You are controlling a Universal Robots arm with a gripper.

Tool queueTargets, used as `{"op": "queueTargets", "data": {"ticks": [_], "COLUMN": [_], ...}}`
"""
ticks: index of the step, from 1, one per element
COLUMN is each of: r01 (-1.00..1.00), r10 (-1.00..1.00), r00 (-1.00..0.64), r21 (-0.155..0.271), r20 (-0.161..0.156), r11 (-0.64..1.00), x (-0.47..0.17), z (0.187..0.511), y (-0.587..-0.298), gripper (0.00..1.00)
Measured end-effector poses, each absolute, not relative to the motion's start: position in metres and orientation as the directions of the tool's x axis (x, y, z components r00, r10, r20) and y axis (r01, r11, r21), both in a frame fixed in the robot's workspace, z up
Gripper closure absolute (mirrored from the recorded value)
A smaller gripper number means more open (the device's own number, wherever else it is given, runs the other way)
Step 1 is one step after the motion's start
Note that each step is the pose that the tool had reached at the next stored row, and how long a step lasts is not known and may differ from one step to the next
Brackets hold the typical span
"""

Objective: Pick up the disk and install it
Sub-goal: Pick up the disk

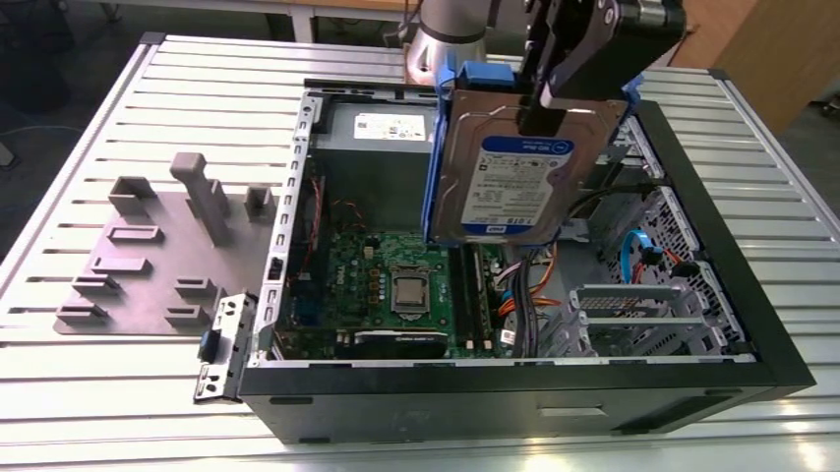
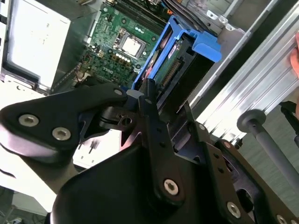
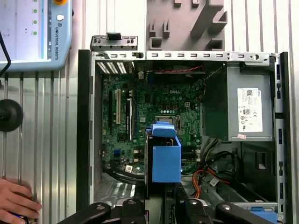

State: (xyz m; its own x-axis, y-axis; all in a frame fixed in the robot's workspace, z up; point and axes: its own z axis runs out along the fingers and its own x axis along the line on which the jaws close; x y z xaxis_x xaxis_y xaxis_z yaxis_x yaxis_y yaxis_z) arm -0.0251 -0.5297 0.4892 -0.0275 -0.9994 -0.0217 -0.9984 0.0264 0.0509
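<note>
Above open computer case (image 1: 525, 398), we saw gripper (image 1: 552, 103) clamped on disk (image 1: 518, 192), holding it upright, clear of motherboard (image 1: 393, 285).

Open computer case (image 1: 525, 405), grey fixture (image 1: 142, 297)

Soft, even light fell from above in the exterior view, leaving the ribbed bench (image 1: 79, 393) pale and bright around the hand (image 1: 541, 118). The disk (image 1: 512, 187) clamped in it carried a mild sheen, no hard glare. Below it, the open case (image 1: 525, 408) was fairly well lit. In the second wrist view the hand (image 2: 148, 95) showed near-black, and a pale panel (image 2: 37, 42) beyond it was washed out white.
</note>
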Motion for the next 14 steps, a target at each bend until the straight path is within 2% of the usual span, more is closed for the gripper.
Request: {"op": "queueTargets", "data": {"ticks": [14], "r01": [-0.998], "r10": [-0.999], "r00": [-0.028], "r21": [0.051], "r20": [-0.022], "r11": [0.027], "x": [-0.0198], "z": [0.4889], "y": [-0.5355], "gripper": [0.65]}}
